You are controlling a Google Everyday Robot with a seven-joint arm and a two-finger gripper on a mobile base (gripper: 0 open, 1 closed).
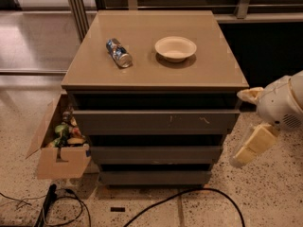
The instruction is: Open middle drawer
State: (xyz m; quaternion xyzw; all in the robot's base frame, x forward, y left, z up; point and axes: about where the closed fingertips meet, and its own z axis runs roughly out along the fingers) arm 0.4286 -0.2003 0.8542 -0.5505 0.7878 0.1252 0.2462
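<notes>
The middle drawer (156, 154) is a plain grey-brown front in the cabinet, and it is shut. Above it is the taller drawer front (156, 122) with small red and white scuffs. Below it is the narrowest front (155, 177). My gripper (237, 128) is at the cabinet's right side, level with the top and middle drawers. It is open and empty. One cream finger (249, 94) points at the top right corner, and the other finger (251, 146) hangs lower. Neither finger touches the middle drawer.
On the cabinet top (208, 70) lie a crushed can (119, 53) and a white bowl (175, 48). An open cardboard box (59, 148) of items stands on the floor at the left. Black cables (189, 195) run across the floor in front.
</notes>
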